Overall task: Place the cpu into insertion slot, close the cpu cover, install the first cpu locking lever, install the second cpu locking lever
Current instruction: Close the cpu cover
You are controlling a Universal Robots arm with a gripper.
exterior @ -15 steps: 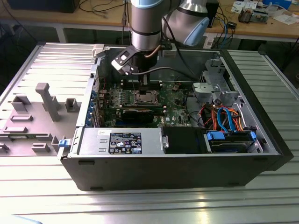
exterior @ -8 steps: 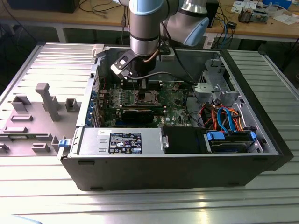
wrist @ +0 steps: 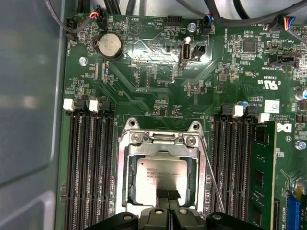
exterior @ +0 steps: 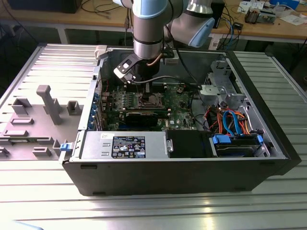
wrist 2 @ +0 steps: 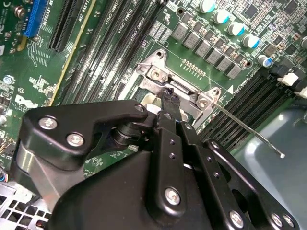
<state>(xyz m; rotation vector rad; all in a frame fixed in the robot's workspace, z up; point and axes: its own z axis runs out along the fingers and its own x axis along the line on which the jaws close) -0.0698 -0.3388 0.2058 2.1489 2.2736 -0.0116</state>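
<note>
We look into an open desktop computer case [exterior: 168, 177] lying on its side on a ribbed metal table [exterior: 144, 211]. In the exterior view, the robot arm [exterior: 151, 28] comes down from above into the case, and its black gripper [exterior: 145, 88] hangs just over the processor socket on the green motherboard [exterior: 180, 112]. A boxed power supply [exterior: 127, 145] sits along the near wall of the case. A bundle of orange and blue cables [exterior: 230, 120] lies towards the exterior view's right.

In the first wrist view we see the cpu [wrist: 160, 172] lying flat in its socket, silver-grey top upward. The cpu cover [wrist: 162, 149], a thin silver frame, lies down around it, so the chip shows through the square window. The gripper [wrist: 168, 194] meets the edge of the chip and cover. Its two fingertips are drawn narrow, pressed side by side, and we see nothing between them. A thin wire locking lever [wrist: 213, 182] runs along one side of the socket. Black memory slots [wrist: 91, 163] flank the socket on both sides, and a round coin battery [wrist: 109, 45] sits well apart on the board.

In the second wrist view the closed tip of the gripper [wrist 2: 168, 96] touches the metal socket frame beside two screws. The locking lever [wrist 2: 244, 127] slants away from the socket, its free end out past the memory slots.
</note>
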